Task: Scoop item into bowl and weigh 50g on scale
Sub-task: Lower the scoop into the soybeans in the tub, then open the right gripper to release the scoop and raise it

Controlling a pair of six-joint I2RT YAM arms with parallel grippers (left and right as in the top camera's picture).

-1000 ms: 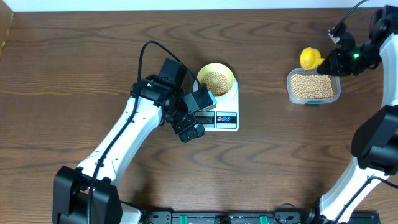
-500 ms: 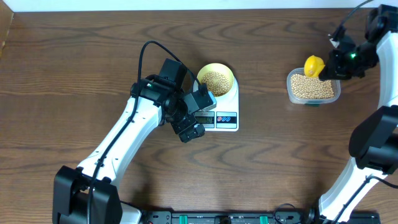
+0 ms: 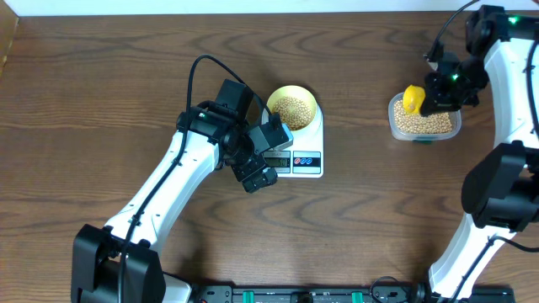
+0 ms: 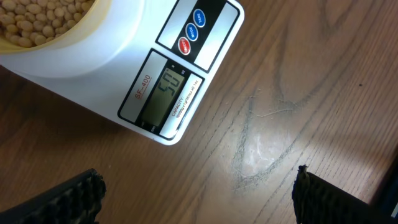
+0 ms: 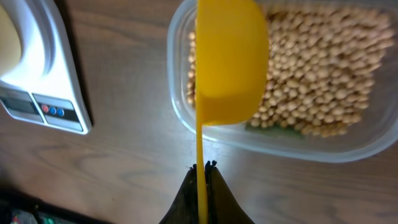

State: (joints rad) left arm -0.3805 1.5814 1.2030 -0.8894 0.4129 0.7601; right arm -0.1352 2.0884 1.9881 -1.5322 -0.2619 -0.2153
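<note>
While the left gripper [image 3: 269, 156] stands spread before the scale [image 3: 308, 161], beans [image 3: 293, 109] fill the bowl [image 3: 274, 98] on its platform. Farther off, the right gripper [image 5: 203, 171] pinches the thin handle of the scoop [image 5: 231, 62] over the tub [image 3: 392, 123]. Beans are light, hard, free-rolling: carry them by scoop.

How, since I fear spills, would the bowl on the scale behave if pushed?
The bowl probably slides, not tips: it looks low and wide on the smooth scale. Its beans, small and round, would likely roll if spilled.
</note>
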